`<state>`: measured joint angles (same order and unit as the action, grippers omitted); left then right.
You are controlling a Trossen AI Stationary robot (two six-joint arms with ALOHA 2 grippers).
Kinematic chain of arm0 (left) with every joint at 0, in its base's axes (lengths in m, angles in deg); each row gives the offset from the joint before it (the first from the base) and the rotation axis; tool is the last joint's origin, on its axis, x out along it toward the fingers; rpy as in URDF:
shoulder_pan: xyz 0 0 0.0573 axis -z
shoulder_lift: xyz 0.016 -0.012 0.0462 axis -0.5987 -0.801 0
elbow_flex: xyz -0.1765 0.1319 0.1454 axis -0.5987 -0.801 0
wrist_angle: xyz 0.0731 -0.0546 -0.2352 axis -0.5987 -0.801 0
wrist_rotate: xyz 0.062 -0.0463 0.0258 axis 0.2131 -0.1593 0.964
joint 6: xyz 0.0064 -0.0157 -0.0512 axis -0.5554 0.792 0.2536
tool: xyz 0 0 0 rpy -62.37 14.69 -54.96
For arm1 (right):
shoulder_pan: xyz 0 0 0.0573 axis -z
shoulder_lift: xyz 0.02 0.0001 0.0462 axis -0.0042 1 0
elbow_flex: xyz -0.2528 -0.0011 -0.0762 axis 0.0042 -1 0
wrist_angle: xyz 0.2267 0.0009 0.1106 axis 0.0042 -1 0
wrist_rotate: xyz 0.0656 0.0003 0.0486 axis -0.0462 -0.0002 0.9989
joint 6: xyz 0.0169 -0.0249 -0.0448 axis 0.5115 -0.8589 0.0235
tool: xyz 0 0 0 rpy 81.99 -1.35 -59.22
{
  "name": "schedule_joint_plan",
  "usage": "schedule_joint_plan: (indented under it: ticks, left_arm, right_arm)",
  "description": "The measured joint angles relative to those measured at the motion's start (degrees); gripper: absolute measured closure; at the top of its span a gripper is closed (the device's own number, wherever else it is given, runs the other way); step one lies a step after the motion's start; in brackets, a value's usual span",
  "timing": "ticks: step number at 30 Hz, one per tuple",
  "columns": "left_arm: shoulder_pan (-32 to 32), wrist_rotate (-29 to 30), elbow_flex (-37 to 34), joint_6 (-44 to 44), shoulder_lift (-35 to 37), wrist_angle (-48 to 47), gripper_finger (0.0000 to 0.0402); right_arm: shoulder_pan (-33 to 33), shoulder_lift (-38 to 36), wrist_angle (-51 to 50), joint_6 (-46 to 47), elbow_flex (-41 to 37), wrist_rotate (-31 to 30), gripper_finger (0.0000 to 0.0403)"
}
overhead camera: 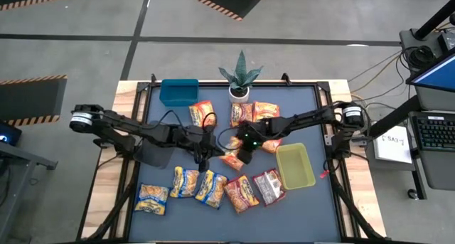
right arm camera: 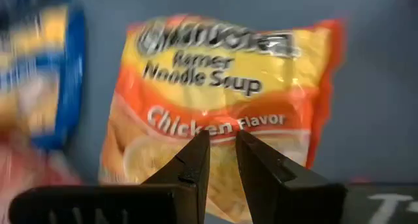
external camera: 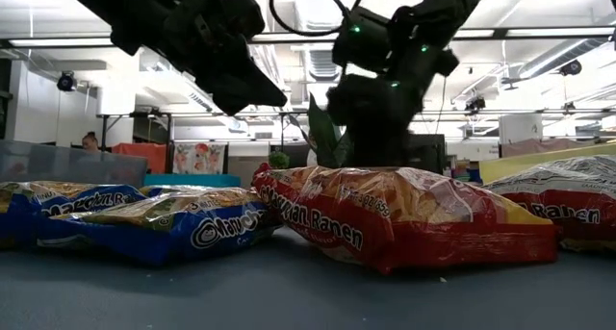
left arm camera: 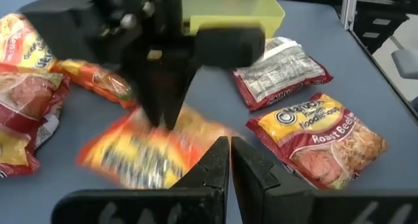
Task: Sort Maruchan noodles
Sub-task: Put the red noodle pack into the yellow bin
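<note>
Maruchan noodle packets lie flat across the dark table. My right gripper (overhead camera: 242,157) comes in from the right and is shut on an orange chicken-flavor packet (right arm camera: 222,61) near the table's middle (overhead camera: 231,161). My left gripper (left arm camera: 230,145) is shut and holds nothing. It hovers just left of that packet (overhead camera: 202,162), pointing at it and slanting down. A roast-beef packet (left arm camera: 320,136) and a red-and-white packet (left arm camera: 281,70) lie flat beyond it. More packets (overhead camera: 211,188) lie in a row near the front edge. My right gripper pinches the orange packet between its two fingers, with a narrow gap left between them. The fingertips (right arm camera: 196,152) sit on its printed face by the words "Chicken Flavor" (right arm camera: 219,123). They come steeply from above. The packet stays with the fingers, low over the table; whether it is lifted clear I cannot tell.
A blue bin (overhead camera: 178,92) stands at the far left and a yellow-green bin (overhead camera: 295,166) at the right. A small potted plant (overhead camera: 240,77) stands at the far edge among three packets (overhead camera: 266,112). Packets in the low view (external camera: 414,215) fill the front.
</note>
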<state>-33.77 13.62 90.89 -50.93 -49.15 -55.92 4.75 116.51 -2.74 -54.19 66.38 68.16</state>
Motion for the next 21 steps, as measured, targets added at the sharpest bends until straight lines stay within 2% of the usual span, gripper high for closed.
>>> schedule_joint_plan:
  ticks: [4,9,17,21]
  left_arm:
    - [0.0,0.0,-0.1,0.0,0.3,-0.4,0.0402]
    - [0.1,-2.9,-0.5,1.6,-0.6,-2.5,0.0402]
    - [1.1,-3.1,-1.2,2.0,-6.5,0.6,0.0402]
    - [1.1,-3.1,-1.3,2.0,-8.8,0.8,0.0402]
  right_arm:
    - [0.2,0.3,6.1,-0.2,1.6,-1.5,0.0335]
    - [1.0,-2.2,-1.1,-2.9,3.8,-1.2,0.0335]
    - [2.2,-7.3,-10.8,-2.6,3.4,-1.3,0.0335]
    - [2.2,-8.4,-11.6,-1.4,1.9,-1.3,0.0335]
